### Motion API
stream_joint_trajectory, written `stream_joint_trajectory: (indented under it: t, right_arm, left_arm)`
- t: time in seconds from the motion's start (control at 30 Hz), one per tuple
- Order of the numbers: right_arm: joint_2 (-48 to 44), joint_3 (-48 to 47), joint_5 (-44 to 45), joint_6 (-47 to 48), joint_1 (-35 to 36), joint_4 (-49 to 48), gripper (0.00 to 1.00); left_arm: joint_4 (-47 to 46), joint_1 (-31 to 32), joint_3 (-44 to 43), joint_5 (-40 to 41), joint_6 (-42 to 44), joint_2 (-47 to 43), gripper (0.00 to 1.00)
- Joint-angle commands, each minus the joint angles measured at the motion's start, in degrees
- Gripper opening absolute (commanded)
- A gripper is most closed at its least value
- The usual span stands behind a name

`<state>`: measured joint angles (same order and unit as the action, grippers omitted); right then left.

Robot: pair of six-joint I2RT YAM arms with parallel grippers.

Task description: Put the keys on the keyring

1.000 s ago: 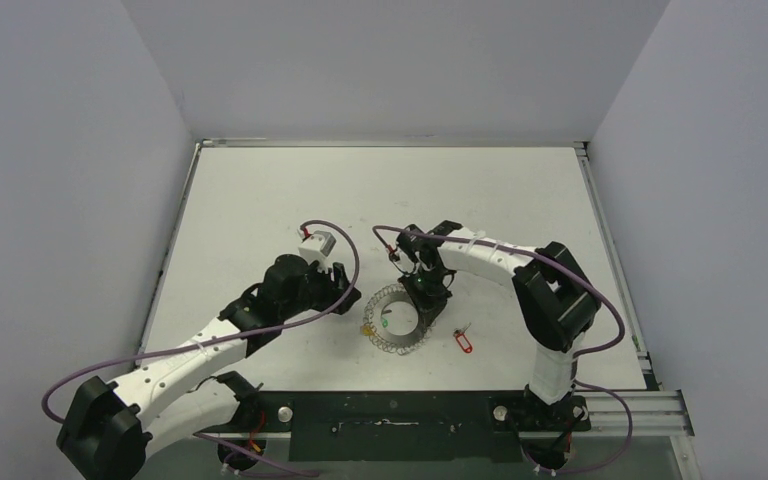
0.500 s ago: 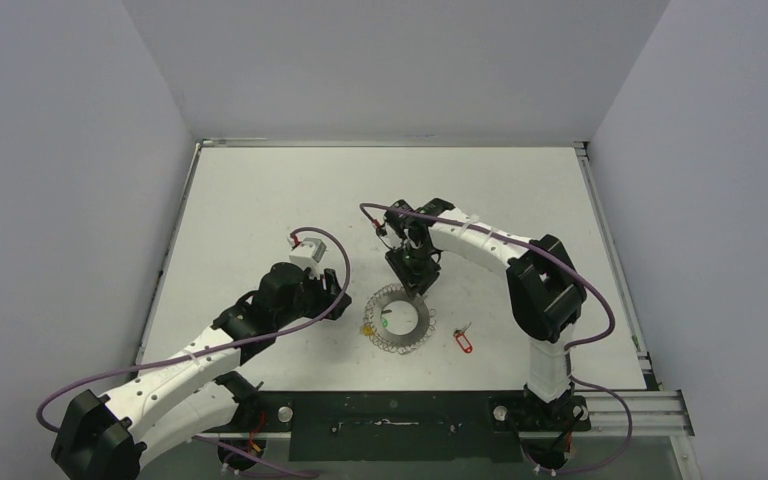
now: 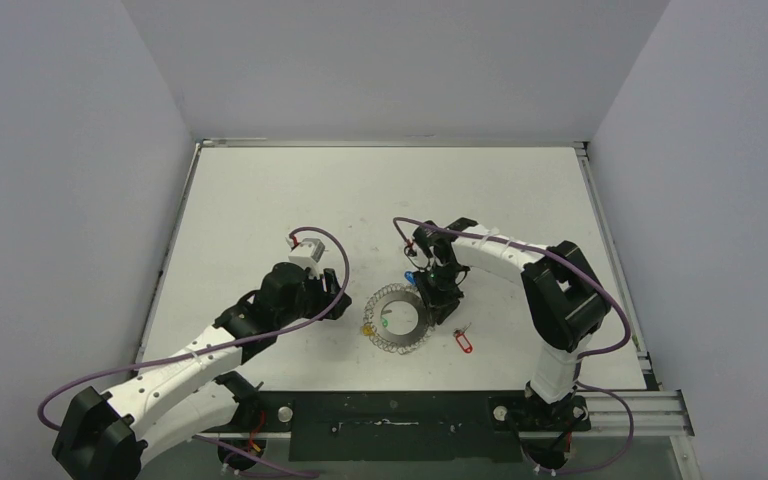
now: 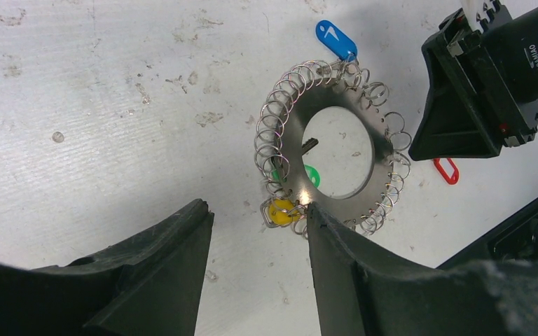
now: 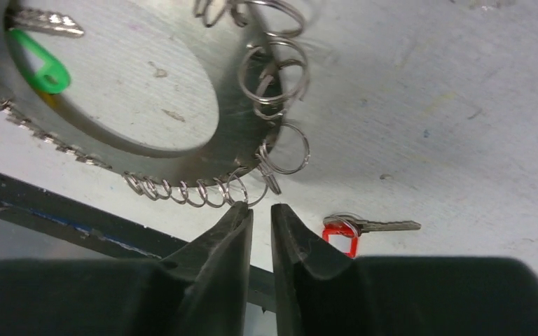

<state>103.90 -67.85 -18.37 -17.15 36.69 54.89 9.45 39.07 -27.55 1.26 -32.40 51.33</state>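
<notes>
Two robot arms close in on the keyring near the front of the table. The blue key sits at the ring's far edge, its metal end in among the wire loops and, by the look of it, hooked on. The red key lies loose on the table just beside the ring, not touching it, so only this key appears left. The right gripper hangs low between ring and red key, jaws drawn almost together on nothing. The left gripper hovers at the ring's other side, fingers half open and empty, near a yellow tag; a green tag shows through the hole
</notes>
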Motion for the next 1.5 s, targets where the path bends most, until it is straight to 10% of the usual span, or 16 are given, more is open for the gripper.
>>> stream_joint_trajectory:
  t: [0.0, 0.23, 0.73, 1.47]
  right_arm:
    - [-0.4, -1.2, -3.4, -2.2, 0.0, -4.5, 0.11]
    - [0.6, -7.0, -5.1, -0.9, -0.1, -5.2, 0.01]
    - [-2.0, -0.9, -8.5, -6.4, -7.5, -12.0, 0.49]
    - [0.7, -2.0, -10.9, -6.6, -10.6, -12.6, 0.30]
  left_arm:
    - [-0.9, 0.2, -0.2, 0.5, -1.0, 0.2, 0.50]
    - [-0.9, 0.2, 0.0, 0.8, -2.0, 0.1, 0.50]
    - [-0.1, 0.0, -0.9, 0.1, -5.4, 4.9, 0.52]
    - [-7.0, -0.8, -11.5, -8.9, -0.6, 19.1, 0.49]
